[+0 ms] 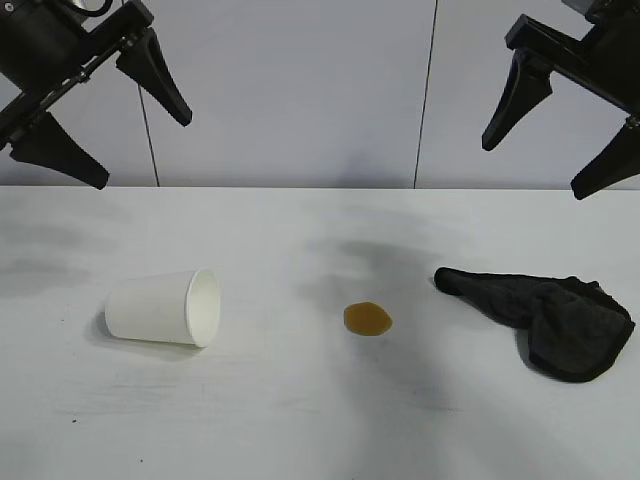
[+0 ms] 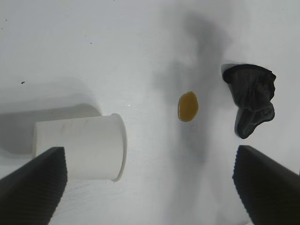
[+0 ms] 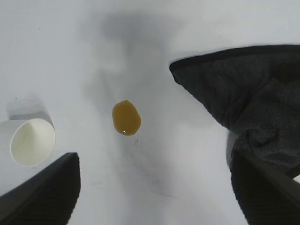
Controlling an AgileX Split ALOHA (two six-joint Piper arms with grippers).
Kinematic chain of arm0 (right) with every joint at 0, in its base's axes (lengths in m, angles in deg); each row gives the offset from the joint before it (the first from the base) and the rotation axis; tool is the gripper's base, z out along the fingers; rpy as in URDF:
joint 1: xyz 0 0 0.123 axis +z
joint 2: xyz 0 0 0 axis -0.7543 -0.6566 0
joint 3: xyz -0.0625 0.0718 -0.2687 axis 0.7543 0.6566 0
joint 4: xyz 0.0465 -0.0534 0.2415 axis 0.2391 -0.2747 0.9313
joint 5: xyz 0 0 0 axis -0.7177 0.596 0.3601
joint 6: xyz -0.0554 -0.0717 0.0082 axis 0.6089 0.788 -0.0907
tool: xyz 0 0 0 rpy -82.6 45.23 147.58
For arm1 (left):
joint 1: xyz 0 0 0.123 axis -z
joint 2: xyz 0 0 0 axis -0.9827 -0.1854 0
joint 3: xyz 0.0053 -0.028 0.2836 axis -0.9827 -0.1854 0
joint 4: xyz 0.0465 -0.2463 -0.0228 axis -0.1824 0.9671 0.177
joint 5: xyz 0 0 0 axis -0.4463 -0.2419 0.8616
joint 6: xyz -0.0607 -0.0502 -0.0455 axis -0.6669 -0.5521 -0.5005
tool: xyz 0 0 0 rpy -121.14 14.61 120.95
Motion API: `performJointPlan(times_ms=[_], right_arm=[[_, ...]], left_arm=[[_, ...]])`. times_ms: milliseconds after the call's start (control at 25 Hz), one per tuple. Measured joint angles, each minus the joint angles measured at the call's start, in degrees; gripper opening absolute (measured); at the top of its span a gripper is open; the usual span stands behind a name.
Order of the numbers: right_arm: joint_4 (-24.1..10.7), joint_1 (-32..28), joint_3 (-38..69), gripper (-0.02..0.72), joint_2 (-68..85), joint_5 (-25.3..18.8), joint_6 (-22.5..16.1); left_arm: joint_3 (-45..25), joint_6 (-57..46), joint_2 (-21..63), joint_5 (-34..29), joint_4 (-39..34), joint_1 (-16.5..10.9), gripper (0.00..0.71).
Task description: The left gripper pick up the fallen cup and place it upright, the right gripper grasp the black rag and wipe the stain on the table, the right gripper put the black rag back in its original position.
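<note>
Exterior view shows the left gripper (image 1: 98, 115) spread wide and empty, high above the table (image 1: 300, 430) near its far left edge. The cup (image 1: 163, 307) lies on its side below, mouth toward the stain (image 1: 367, 319) at mid-table. Best to descend astride the cup's wall, then tip it upright. Nothing blocks that. The right gripper (image 1: 562, 143), spread and empty, hangs above the black rag (image 1: 550, 318) toward the right edge.
</note>
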Motion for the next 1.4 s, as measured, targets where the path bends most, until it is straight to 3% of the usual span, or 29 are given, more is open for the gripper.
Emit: performJointPlan(times_ms=[1040, 1120, 1240, 1400], right_arm=[[-0.05, 0.0, 0.0, 0.608, 0.0, 0.0, 0.0], [-0.05, 0.0, 0.0, 0.608, 0.0, 0.0, 0.0], [-0.05, 0.0, 0.0, 0.608, 0.0, -0.05, 0.31], [-0.05, 0.0, 0.0, 0.608, 0.0, -0.37, 1.33]], left_arm=[[0.0, 1.36, 0.0, 2.71, 0.02, 0.0, 0.694], [0.67, 7.84, -0.08, 1.28, -0.24, 0.0, 0.694], [3.03, 29.9, -0.13, -5.9, -2.75, 0.84, 0.694], [5.03, 53.73, -0.13, -10.9, -11.72, 6.39, 0.694]])
